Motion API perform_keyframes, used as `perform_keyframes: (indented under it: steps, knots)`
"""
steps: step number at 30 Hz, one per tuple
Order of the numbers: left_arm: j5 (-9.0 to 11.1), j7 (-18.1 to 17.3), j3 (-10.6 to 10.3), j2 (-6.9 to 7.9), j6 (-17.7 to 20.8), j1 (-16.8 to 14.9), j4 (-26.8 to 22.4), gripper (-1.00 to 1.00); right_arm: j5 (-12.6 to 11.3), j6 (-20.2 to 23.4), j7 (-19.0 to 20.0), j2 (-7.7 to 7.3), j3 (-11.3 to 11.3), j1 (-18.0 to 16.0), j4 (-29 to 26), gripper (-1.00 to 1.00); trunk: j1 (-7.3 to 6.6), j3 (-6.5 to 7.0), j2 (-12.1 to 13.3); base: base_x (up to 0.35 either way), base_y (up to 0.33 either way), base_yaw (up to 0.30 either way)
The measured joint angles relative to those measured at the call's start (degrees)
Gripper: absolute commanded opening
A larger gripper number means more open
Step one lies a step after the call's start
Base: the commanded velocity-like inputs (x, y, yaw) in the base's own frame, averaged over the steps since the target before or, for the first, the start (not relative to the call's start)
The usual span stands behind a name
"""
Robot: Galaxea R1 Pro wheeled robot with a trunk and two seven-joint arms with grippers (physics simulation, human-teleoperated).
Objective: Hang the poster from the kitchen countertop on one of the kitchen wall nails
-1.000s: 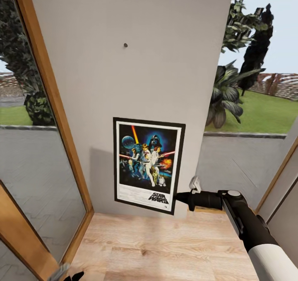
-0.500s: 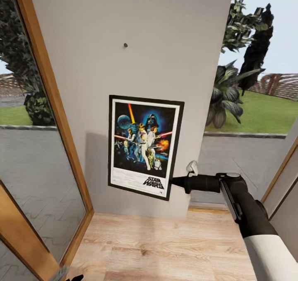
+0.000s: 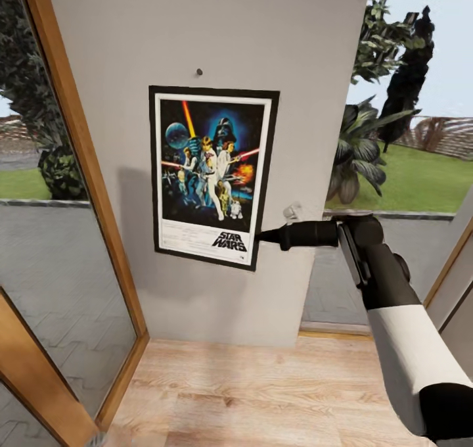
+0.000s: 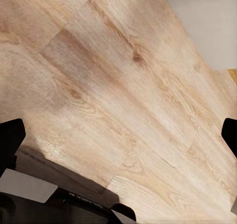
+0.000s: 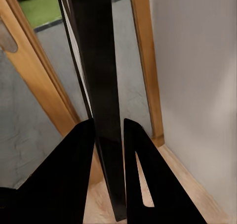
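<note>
The poster (image 3: 211,175) hangs flat in front of a pale grey wall (image 3: 217,33), its top edge just below a small dark nail (image 3: 199,71). Whether the frame touches the wall cannot be told, but it does not touch the nail. It tilts slightly, the lower right corner dipping lowest.

The wall is a narrow panel between two big glazed openings. At its left a wooden window frame (image 3: 79,138) slants down toward the pale wood floor (image 3: 263,394); through the glass lie grey paving and green lawn. To the right, leafy plants (image 3: 358,151) stand outside against the grass and a light sky.

The right arm (image 3: 401,329), black then white toward the shoulder, reaches across from the right. Its right pincer (image 3: 260,236) is clamped on the poster's lower right edge; in the right wrist view the two black fingers (image 5: 74,174) press on either side of the thin dark frame (image 5: 101,100), seen edge-on.

The left pincer (image 4: 121,135) is spread wide, its black fingertips (image 4: 11,137) at opposite edges of the left wrist view, with only floor planks between them.

The poster has a thin black frame, a white border and dark blue artwork. At its bottom reads "STAR WARS"; the smaller print beside it is too fine to read.
</note>
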Motion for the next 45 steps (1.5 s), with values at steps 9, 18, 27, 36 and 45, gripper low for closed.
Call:
perform_keyframes:
  steps: [9,18,27,36,45]
  knots:
    - [-0.02,0.0,0.07,0.02,-0.01,0.0,0.16,1.0,0.22,2.3,-0.13,2.62,0.32,-10.68,6.71,-1.0,0.0,0.0,0.0,0.0,0.0,0.0]
    - [0.02,0.0,0.07,0.03,-0.01,0.0,0.17,1.0,0.33,2.76,-0.09,3.47,0.35,-17.73,11.94,-1.0,0.0,0.0,0.0,0.0,0.0,0.0]
    - [0.01,0.0,0.07,0.03,-0.01,0.0,0.17,1.0,0.48,3.57,0.06,3.3,0.35,-20.34,13.98,-1.0,0.0,-0.01,0.0,0.0,0.0,0.0]
    - [0.02,0.0,0.07,0.03,-0.01,0.0,0.17,1.0,0.66,3.63,-0.04,3.04,2.62,-20.52,15.23,-1.0,0.0,-0.01,0.0,0.0,0.0,0.0]
    - [0.02,0.0,0.07,0.07,-0.01,0.0,0.17,1.0,6.74,3.73,0.28,3.06,3.06,-20.8,15.27,-1.0,0.0,-0.01,0.0,0.0,0.0,0.0]
